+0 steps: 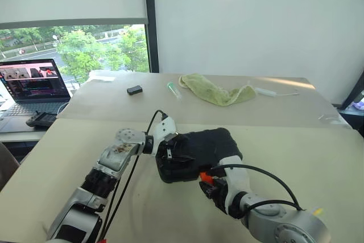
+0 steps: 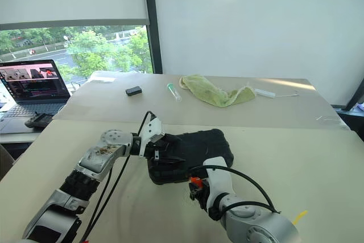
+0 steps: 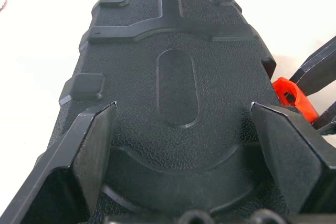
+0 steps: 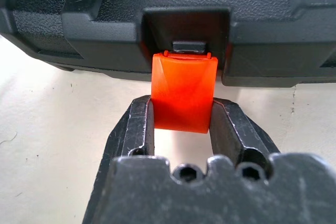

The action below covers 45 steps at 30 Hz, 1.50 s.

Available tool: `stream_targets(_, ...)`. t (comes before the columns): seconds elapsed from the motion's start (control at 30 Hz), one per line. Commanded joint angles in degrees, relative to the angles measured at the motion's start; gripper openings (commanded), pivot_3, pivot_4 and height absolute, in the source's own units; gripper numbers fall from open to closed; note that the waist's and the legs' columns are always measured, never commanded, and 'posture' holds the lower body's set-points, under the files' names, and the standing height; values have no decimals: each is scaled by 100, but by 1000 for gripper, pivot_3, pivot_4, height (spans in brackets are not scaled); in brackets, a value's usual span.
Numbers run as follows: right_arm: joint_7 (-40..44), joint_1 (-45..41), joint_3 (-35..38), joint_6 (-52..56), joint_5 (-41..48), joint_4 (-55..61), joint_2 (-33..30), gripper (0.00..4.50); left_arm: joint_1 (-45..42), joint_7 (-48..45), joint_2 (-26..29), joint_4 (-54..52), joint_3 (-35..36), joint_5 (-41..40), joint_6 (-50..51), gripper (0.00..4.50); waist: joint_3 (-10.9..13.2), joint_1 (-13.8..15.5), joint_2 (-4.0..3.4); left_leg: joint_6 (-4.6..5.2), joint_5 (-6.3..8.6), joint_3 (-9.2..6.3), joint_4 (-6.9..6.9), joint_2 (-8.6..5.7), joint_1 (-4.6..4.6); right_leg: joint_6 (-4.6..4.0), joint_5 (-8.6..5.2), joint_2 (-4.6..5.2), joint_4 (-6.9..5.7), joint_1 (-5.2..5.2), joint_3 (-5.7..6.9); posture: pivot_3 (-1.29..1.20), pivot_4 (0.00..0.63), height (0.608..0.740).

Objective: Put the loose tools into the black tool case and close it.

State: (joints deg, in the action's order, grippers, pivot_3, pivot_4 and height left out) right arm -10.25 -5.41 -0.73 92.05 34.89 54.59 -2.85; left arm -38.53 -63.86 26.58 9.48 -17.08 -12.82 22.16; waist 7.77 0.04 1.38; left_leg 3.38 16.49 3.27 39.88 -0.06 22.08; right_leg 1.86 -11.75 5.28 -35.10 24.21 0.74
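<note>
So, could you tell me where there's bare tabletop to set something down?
Bare patches: the near table to the right of the black tool case, and between it and the seam. The far table is busier: small black box, tube, green cloth. Both grippers crowd the case.

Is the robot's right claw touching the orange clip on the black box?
Touching. In the right wrist view the right gripper has both fingers pressed against the sides of the orange latch of the black tool case, no gap showing.
</note>
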Motion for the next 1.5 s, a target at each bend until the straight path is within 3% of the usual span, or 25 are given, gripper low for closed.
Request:
stream_targets(0.03, 28, -124, 16, 45, 6, 139, 19, 1198, 181, -3, 19, 125, -214, 206, 220, 4338, 0, 0, 0, 0, 0, 0, 0, 0, 0, 0, 0, 0, 0, 0, 0, 0, 150, 740)
stream_targets(0.6, 507, -488, -145, -313, -468, -289, -390, 1197, 288, -29, 39, -22, -358, 290, 390, 4338, 0, -44, 0, 1, 0, 0, 0, 0, -2, 1, 0, 0, 2, -2, -1, 0, 150, 740)
stream_targets(0.67, 609, -403, -206, -489, -544, -293, -606, 2210, 300, -18, 32, -46, -347, 286, 423, 4338, 0, -50, 1, 1, 0, 0, 0, 1, -5, 1, 0, 0, 2, -5, -1, 0, 150, 740)
stream_targets(0.8, 886, -291, 0, -276, -437, 126, -677, 3466, 318, 11, 30, -71, -323, 286, 465, 4338, 0, -37, 1, 1, 1, -1, 0, 0, 1, 2, -2, 1, 3, -1, 0, 0, 150, 740)
stream_targets(1.0, 1297, -207, 663, 45, 356, 541, -1150, 3466, 312, 15, 31, -48, -305, 291, 478, 4338, -1, -30, 2, 7, 4, -1, -1, 0, 4, 4, -3, 3, 8, -1, 2, 0, 150, 740)
stream_targets(1.1, 1376, -32, 905, 39, 865, 541, -1229, 2809, 274, 31, 8, 25, -291, 298, 458, 4338, -1, -25, 2, 8, 5, -1, -3, 1, 2, 5, -3, 4, 8, -2, 2, 0, 150, 740)
stream_targets(1.37, 1347, -315, 462, -63, 520, 237, -1104, 40, 292, 41, 17, 5, -295, 302, 470, 4338, -1, -26, 2, 8, 5, -1, -4, 1, 2, 4, -3, 4, 7, -1, -1, 0, 150, 740)
stream_targets(1.5, 1432, -543, 303, -205, 318, -155, -1214, 16, 294, 66, 16, 23, -295, 322, 453, 4338, -1, -24, 2, 7, 5, -1, -4, 1, 2, 4, -3, 4, 8, -1, 1, 0, 150, 740)
